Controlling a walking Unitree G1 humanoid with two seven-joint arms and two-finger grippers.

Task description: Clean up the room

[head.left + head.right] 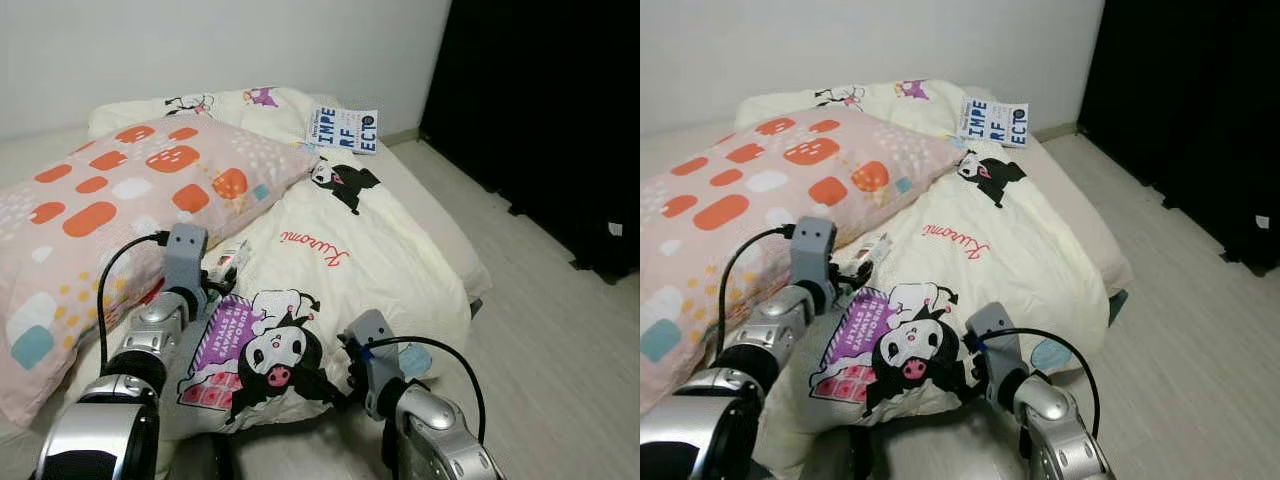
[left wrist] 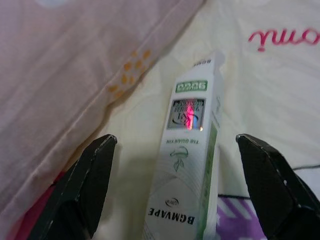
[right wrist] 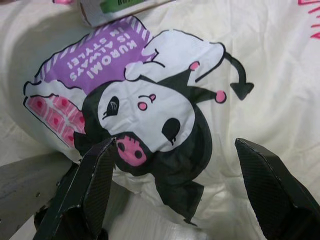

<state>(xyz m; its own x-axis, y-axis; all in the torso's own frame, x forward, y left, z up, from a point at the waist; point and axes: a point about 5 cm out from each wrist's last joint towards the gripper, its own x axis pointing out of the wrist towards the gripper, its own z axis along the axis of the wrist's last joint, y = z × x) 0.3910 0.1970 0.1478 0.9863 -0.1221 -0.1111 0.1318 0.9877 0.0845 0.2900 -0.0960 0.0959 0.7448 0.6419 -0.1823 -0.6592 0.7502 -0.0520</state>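
Observation:
A small white and green box (image 2: 192,150) printed "BGMVAPE" lies on the cream cartoon-print blanket (image 1: 380,260), close to the edge of a pink pillow (image 1: 110,200) with orange spots. My left gripper (image 2: 176,140) is open, one finger on each side of the box, without touching it; from the head it shows at the pillow's edge (image 1: 215,283). My right gripper (image 3: 175,145) is open too, low over the black and white cartoon print at the blanket's near edge (image 1: 338,382), holding nothing.
A white book (image 1: 343,129) with blue letters lies at the far end of the bed, on the cream cartoon-print blanket. Pale wood floor (image 1: 560,340) runs along the bed's right side, up to a black curtain or cabinet (image 1: 560,110).

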